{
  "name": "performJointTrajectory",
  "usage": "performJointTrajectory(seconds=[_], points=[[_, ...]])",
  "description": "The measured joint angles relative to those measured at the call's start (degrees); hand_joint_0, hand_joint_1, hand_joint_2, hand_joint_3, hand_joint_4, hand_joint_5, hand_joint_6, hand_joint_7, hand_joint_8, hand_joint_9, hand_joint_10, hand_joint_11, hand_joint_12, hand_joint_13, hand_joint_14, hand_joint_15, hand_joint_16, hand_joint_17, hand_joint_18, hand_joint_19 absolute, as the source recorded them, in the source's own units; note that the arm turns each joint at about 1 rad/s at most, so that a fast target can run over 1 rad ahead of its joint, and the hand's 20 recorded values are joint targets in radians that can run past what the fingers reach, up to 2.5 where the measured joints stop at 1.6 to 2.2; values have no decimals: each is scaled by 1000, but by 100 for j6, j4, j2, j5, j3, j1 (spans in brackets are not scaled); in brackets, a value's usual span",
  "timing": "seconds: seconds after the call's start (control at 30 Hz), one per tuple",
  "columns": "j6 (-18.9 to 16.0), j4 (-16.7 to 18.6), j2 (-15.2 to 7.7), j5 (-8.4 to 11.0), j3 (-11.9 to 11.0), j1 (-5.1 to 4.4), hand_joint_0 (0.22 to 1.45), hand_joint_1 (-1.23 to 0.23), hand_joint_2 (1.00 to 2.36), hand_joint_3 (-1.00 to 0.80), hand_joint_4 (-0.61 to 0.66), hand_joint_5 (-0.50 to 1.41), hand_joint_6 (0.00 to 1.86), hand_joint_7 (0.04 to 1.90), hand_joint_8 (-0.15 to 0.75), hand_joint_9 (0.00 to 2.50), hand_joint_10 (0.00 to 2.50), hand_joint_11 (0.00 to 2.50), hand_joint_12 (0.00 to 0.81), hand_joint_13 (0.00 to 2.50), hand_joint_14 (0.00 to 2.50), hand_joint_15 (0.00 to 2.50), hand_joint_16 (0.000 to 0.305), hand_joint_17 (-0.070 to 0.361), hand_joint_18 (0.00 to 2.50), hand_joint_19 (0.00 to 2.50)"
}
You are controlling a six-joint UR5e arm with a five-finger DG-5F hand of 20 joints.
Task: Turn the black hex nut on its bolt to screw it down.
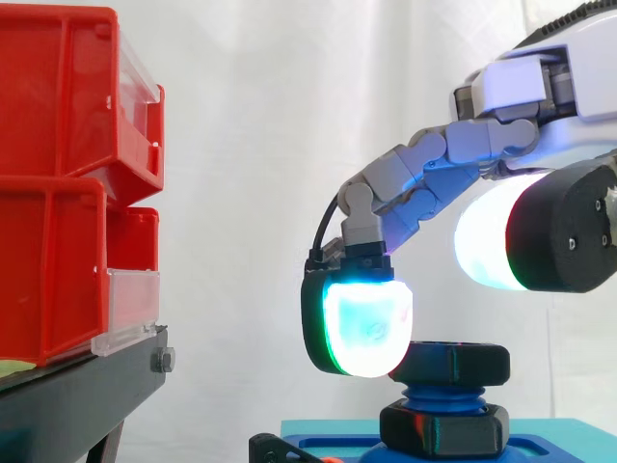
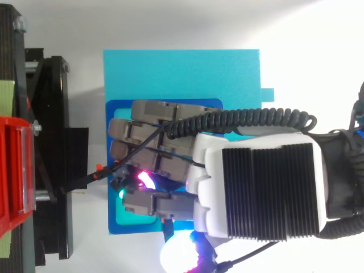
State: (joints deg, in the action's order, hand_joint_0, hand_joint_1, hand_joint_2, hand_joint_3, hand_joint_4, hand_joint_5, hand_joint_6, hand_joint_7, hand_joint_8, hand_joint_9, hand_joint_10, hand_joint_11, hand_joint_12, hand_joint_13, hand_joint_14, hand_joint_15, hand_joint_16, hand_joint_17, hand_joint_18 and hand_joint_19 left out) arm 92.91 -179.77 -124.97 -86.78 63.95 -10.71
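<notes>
So the white curtain (image 1: 251, 145) is hanging behind the blue block (image 2: 182, 68) and everything round it. Off the block's left side the red bins (image 1: 58, 183) are sitting stacked on the black stand (image 1: 77, 395), and from the side the stand's lip is ending short of the block, leaving a strip of open room between them. The robot hand (image 1: 463, 145) is reaching in from the block's right side and arching down over its near half. From above it's covering most of that part, so the hand itself is what's blocking the look down at the work. I can't tell whether it's actually gripping anything or just hovering close. The far half of the block's top is lying bare in the top view, out to its back edge, and the space over the block's left edge is looking open in the side view too. The black hex nut (image 1: 458, 364) is sitting up near the top of the blue threaded bolt (image 1: 439, 397), which is standing upright on the block right under the hand. A second black hex piece (image 1: 443, 429) is sitting lower on the bolt, down at the block's surface. A small black bit with an orange tip (image 2: 98, 168) is poking out at the block's left edge, toward the stand.
</notes>
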Motion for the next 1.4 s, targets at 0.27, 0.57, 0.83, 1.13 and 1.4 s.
performJointTrajectory(seconds=[0.27,0.57,0.83,1.13,1.4], points=[[72,-5,-1,-139,7,121,536,-185,1000,-500,164,-27,502,1225,261,595,0,0,312,413,0,0,46,103,387,294],[208,1,-1,-217,36,321,536,-185,1000,-500,164,-26,502,1232,262,606,0,0,311,439,0,0,46,103,405,311],[277,17,-1,-335,104,521,535,-179,1000,-500,173,-27,502,1225,265,618,0,0,317,463,0,0,46,103,417,319],[336,50,-1,-466,-70,574,535,-170,1000,-500,190,-40,503,1155,265,642,0,0,318,487,0,9,46,103,430,321],[328,86,-1,-313,-237,434,530,-150,1000,-500,180,-70,503,956,264,639,0,0,323,491,1,8,46,104,440,330]])
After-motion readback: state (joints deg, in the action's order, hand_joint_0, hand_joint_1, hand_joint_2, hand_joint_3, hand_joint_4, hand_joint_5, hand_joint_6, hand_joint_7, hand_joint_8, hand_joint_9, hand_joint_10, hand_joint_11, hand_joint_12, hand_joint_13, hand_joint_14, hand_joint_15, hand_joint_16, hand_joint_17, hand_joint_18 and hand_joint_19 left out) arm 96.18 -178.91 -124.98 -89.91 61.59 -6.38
